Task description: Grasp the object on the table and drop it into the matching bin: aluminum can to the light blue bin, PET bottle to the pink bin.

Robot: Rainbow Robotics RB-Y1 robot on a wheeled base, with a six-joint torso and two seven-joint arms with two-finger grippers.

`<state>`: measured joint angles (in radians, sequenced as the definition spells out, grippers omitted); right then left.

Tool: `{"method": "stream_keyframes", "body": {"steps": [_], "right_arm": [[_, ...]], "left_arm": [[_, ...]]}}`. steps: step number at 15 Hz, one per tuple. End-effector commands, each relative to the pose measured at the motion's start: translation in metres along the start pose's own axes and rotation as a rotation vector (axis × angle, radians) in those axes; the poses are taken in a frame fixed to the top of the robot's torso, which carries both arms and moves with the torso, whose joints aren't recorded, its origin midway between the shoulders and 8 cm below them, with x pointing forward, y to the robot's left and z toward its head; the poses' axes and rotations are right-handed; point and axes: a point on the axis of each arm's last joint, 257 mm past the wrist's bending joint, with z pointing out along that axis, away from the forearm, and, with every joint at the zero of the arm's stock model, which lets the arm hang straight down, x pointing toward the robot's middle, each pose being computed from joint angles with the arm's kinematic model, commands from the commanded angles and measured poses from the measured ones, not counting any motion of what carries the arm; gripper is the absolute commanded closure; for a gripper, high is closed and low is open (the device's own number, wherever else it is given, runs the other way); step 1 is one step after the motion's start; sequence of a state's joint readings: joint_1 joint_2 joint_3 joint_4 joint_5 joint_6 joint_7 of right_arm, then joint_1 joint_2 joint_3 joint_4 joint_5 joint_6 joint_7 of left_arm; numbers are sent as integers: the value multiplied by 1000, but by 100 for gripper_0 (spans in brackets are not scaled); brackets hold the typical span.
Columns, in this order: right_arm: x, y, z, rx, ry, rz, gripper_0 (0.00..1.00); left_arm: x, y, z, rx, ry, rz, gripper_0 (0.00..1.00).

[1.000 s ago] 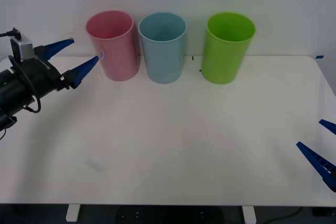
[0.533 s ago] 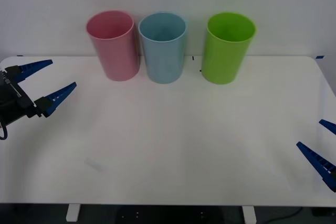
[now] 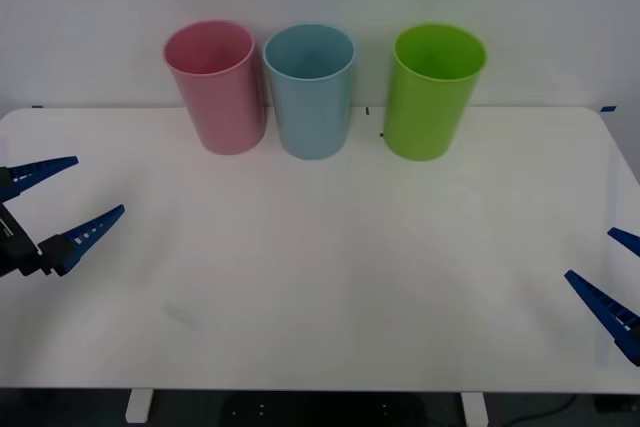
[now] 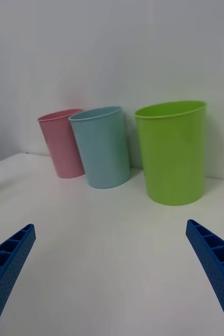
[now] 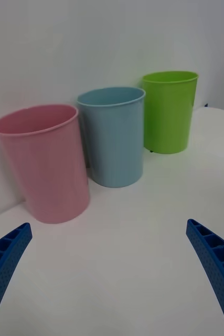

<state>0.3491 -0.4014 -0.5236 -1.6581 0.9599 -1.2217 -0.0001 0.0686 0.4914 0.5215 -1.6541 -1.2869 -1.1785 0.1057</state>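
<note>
Three bins (image 3: 325, 92) along far edge, open table (image 3: 330, 267) before them

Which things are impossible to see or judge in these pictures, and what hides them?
- Inside of the pink bin, light blue bin and lime green bin: front view looks in at a slant, so their own walls hide the bottoms.
- Right gripper: cut off by the front view's right edge.
- Left gripper: its body is cut by the left edge.
- Table: near edge cropped in both wrist views.

- Table (image 3: 320, 277): white, rounded corners, spans the lower frame.
- Pink bin (image 3: 214, 87), blue bin (image 3: 311, 92), green bin (image 3: 432, 94): upright in a row along its far edge, upper centre.
</note>
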Motion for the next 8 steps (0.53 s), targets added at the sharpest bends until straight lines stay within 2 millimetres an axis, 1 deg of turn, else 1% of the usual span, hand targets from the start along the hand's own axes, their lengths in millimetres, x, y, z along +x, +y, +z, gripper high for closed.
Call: {"method": "stream_keyframes", "body": {"steps": [1, 5, 8], "right_arm": [[0, 0, 0, 0, 0, 0, 0], [0, 0, 0, 0, 0, 0, 0], [0, 0, 0, 0, 0, 0, 0]], "left_arm": [[11, -4, -8, -3, 23, -9, 0], [19, -7, -10, -1, 44, -17, 0], [19, -7, -10, -1, 44, -17, 0]]}}
